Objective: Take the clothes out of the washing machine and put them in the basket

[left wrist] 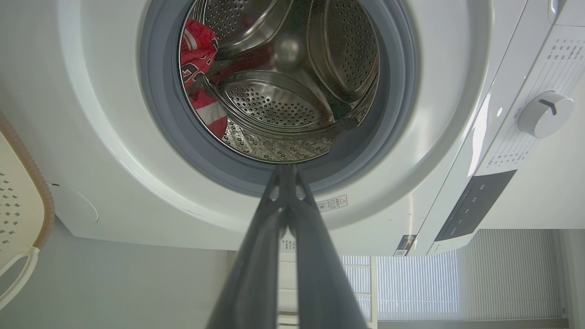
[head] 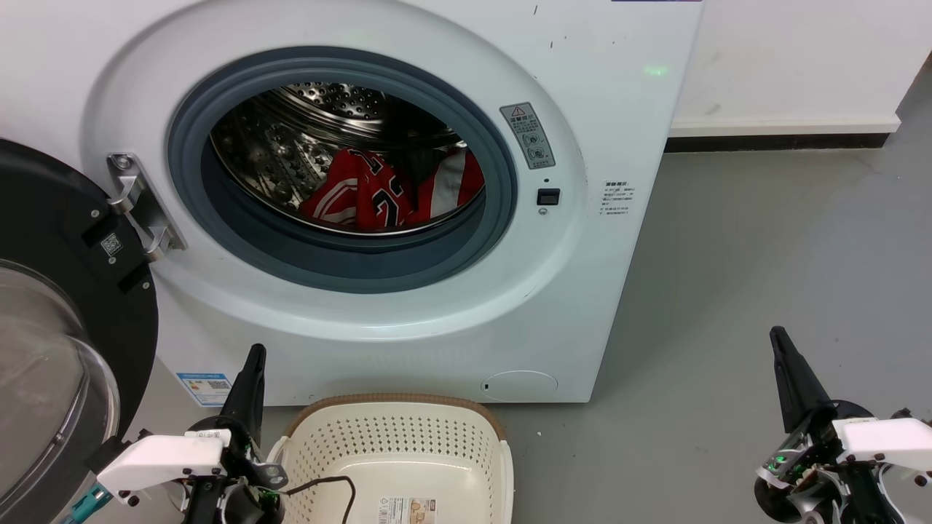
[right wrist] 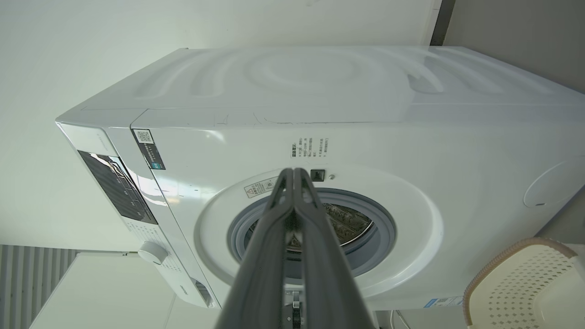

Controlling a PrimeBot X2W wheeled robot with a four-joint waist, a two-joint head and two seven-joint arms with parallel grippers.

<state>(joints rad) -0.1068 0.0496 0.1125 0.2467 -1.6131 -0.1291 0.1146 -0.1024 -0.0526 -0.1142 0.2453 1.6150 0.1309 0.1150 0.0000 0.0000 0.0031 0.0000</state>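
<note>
Door point(head: 65, 306) swung wide, and the clothes point(head: 386, 195) sit in a red heap low in the washing machine point(head: 408, 342) drum, two pieces by the look of it, though the folds blur. The basket point(head: 393, 399) stands just before the machine. The left gripper point(head: 255, 354) and right gripper point(head: 778, 336) wait on either side of it, both with fingers pressed together, holding nothing.

A smooth grey floor point(head: 764, 255) carries everything here. The big white washing machine point(head: 626, 109) stands squarely on it. The cream basket point(head: 397, 437) sits on the floor just in front of the machine's base, perhaps touching it; the gap is hard to judge from here.
</note>
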